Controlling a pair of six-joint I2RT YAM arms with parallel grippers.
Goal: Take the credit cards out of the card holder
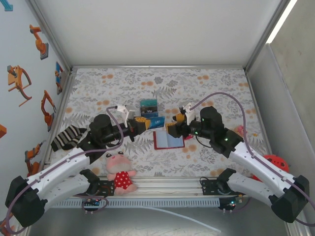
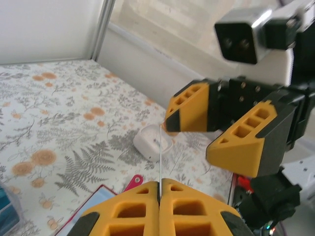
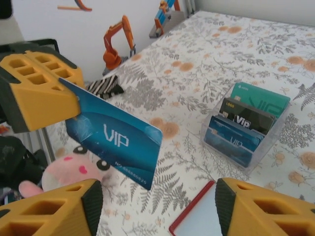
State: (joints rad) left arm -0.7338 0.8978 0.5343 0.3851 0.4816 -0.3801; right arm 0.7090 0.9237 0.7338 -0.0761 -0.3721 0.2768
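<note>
Left gripper (image 2: 159,189) is clamped on a thin glossy blue VIP card (image 3: 118,142); from its own camera the card is just a hairline edge poking out past the ribbed yellow fingers. Right gripper (image 3: 157,196) is spread wide, facing the card's free end; can't tell if anything touches. The red notebook lies open flat under both, mostly cut off up close; a clear box (image 3: 246,125) of cards sits further out.

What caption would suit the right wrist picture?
Left pincer holds a blue card over the floral table, clear card box behind.
</note>
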